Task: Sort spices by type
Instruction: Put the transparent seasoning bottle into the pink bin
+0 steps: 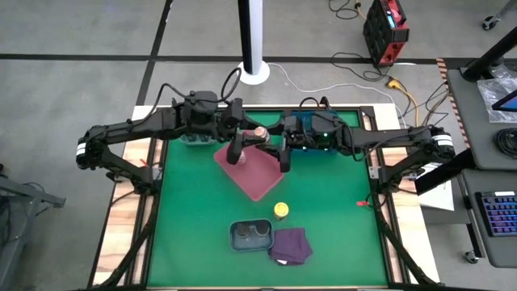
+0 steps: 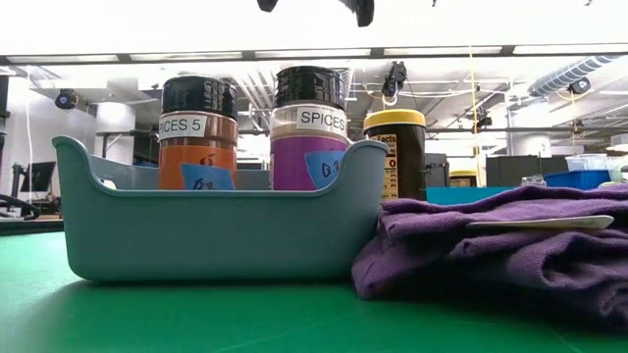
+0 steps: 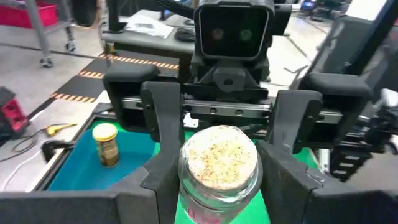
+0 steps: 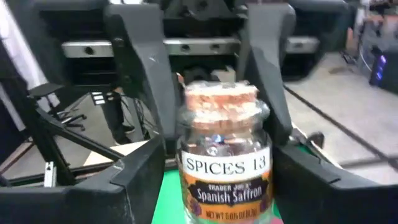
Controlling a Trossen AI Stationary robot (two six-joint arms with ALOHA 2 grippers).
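A small glass spice jar with a cork top (image 1: 260, 133), labelled Spanish Saffron (image 4: 225, 180), hangs upright above the pink tray (image 1: 252, 174) at the far middle of the table. My left gripper (image 3: 217, 190) reaches in from the table's left and is shut on it. Opposite it, my right gripper (image 4: 221, 193) stands open, one finger on either side of the jar with a gap showing. Two dark-lidded jars (image 2: 196, 127) (image 2: 309, 123) stand in the grey tray (image 1: 250, 236). A yellow-lidded jar (image 1: 280, 211) stands on the mat behind it. My left gripper pinches the jar's glass body just under the cork (image 3: 186, 183) between its two fingers. The fingers come roughly level from the table's left. The jar stands upright in the hold, cork up, lifted clear above the pink tray.
A purple cloth (image 1: 291, 245) lies right of the grey tray at the near side. A blue tray (image 3: 74, 162) holding a yellow-lidded jar (image 3: 106, 143) sits under the right arm. Another tray (image 1: 194, 141) sits under the left arm. Open green mat lies at both near corners.
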